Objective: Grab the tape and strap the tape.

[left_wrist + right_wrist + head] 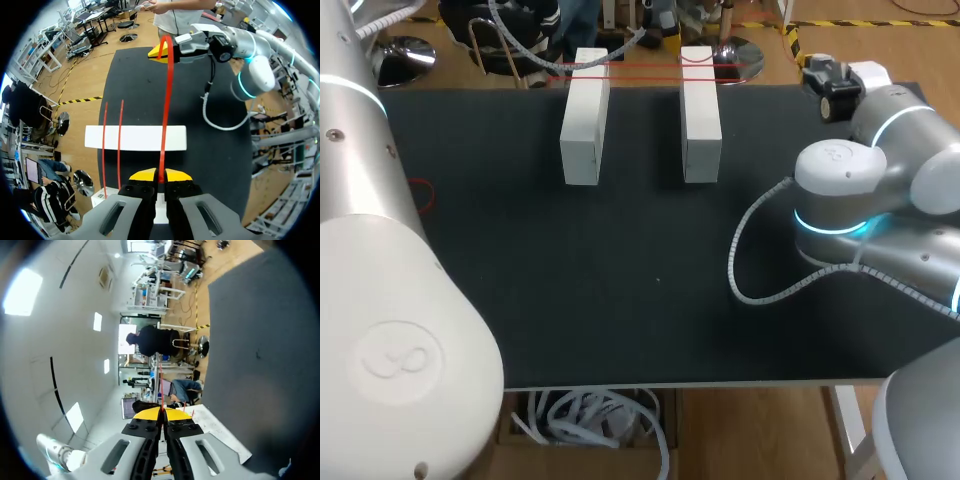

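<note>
Our black counter [620, 280] fills the head view. Our left arm [380, 300] bulks white along the counter's left side. Our right arm [865, 200] comes in from the right, blue rings lit at its joints, and a coiled white cable [750, 250] loops from it over the counter. Two white blocks [585, 120] stand side by side near the far edge, apart from each other, with their long sides parallel.

In the left wrist view, one block [135, 137] lies crosswise just ahead of our left gripper [160, 176], whose yellow tips are pressed together on the red tape [166, 100]. From there the tape arcs over the block and the counter to our right gripper [162, 51], well ahead, whose yellow tips likewise pinch it. We cannot tell whether the held tape touches the block. Two more red strands [112, 145] run across the same block beside the held length, roughly parallel to it. In the head view, thin red lines cross between the far ends of the two blocks.

In the right wrist view, our right gripper has its fingers closed tight, and a thin line of tape leads straight out from between the tips. A block lies ahead of it and to one side, on the counter.
</note>
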Robot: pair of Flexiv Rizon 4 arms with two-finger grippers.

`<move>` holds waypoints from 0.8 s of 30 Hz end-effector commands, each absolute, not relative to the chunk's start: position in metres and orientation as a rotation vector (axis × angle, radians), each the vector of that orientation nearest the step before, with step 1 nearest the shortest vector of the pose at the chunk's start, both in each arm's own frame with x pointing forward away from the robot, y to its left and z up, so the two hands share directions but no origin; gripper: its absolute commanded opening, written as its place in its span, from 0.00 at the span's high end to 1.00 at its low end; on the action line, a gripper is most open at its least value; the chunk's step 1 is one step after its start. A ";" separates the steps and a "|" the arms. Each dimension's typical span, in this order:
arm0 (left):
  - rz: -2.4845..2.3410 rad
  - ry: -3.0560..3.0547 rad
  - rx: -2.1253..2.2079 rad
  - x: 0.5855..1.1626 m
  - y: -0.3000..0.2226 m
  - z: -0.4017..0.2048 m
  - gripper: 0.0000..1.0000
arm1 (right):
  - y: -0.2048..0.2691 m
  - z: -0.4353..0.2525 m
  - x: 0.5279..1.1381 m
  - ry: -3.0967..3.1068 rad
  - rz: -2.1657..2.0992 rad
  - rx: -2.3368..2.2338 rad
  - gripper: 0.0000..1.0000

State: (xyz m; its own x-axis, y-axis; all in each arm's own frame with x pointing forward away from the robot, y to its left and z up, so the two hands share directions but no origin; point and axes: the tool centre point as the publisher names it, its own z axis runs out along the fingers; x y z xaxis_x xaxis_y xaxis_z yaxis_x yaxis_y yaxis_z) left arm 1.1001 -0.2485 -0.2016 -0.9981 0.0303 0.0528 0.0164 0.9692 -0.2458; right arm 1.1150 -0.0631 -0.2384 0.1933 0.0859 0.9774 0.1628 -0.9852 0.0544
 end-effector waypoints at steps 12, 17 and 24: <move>0.372 -3.061 -0.035 1.101 -0.249 -0.201 1.00 | -0.097 -0.215 1.126 -1.223 -1.929 -2.858 1.00; 0.372 -3.061 -0.035 1.101 -0.249 -0.201 1.00 | -0.097 -0.211 1.128 -1.539 -1.898 -2.891 1.00; 0.372 -3.061 -0.035 1.101 -0.249 -0.201 1.00 | -0.098 -0.216 1.131 -1.883 -1.810 -2.906 1.00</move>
